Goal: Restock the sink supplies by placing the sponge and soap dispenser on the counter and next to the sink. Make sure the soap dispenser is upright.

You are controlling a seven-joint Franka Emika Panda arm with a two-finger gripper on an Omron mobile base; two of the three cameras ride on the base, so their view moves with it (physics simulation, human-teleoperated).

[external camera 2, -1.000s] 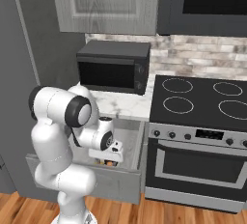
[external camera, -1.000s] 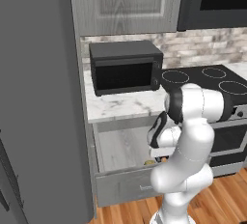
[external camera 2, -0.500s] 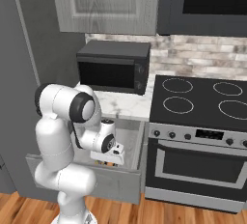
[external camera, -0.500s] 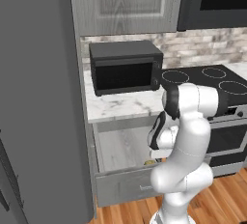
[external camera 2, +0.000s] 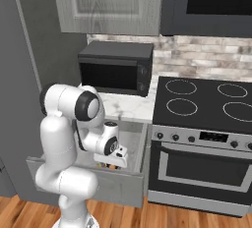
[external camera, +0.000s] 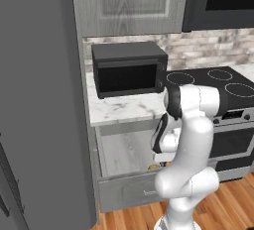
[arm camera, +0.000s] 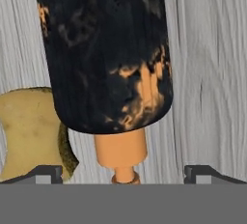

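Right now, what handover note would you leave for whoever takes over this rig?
Gripper: open, empty, reaching down into the open drawer, its tips either side of the soap dispenser's pump end.
Soap dispenser: lying on the drawer floor, not gripped.
Sponge: in the drawer beside the dispenser.
Counter: holds the microwave.
Done: drawer open, hand in position.
Left: lift both items out, place them on the counter next to the sink, dispenser upright.
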